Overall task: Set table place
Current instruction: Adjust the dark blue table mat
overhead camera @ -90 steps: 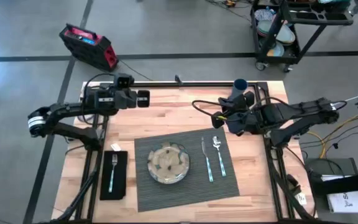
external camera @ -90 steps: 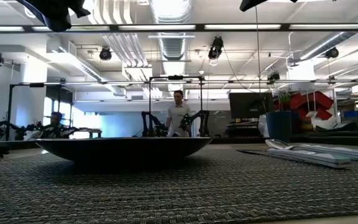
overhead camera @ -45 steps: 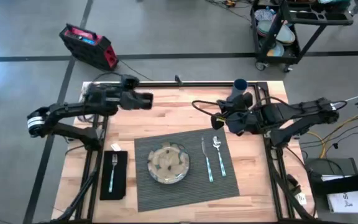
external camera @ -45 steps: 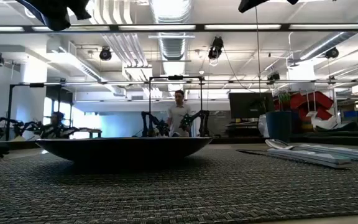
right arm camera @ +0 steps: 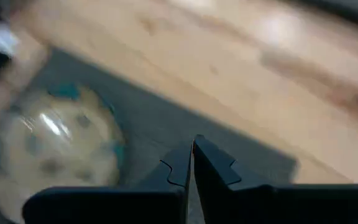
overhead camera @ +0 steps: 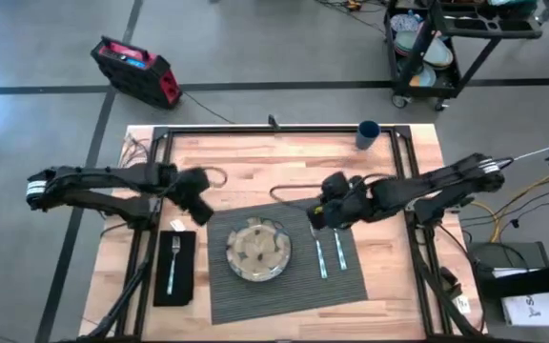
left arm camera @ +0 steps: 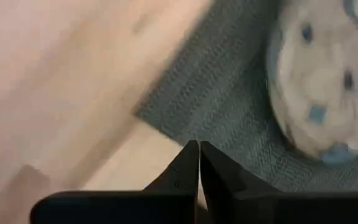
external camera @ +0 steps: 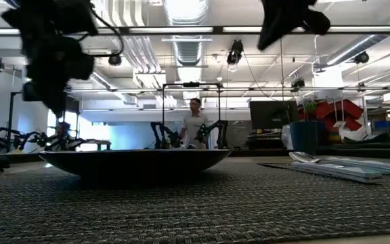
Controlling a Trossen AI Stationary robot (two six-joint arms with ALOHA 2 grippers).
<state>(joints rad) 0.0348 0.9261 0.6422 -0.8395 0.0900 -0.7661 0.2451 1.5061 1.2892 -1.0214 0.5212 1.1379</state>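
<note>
The left gripper [overhead camera: 198, 203] is held pressed together and empty above the placemat's [overhead camera: 285, 286] far-left corner. The right gripper [overhead camera: 318, 216] is likewise pinched together, empty, over the knife [overhead camera: 318, 250] and spoon [overhead camera: 336, 240] beside the plate [overhead camera: 258, 250]. The fork [overhead camera: 172, 263] lies on the napkin [overhead camera: 186, 283].

A grey floor [overhead camera: 255, 48] crossed by dark lines is seen beyond the grippers. A red and black case [overhead camera: 136, 70] lies on it, far past the left gripper; a black cart [overhead camera: 446, 43] stands well beyond the right one. Ceiling light strips [external camera: 181, 29] and ducts [external camera: 188, 47] are seen overhead, and a person [external camera: 195, 122] stands far back.
</note>
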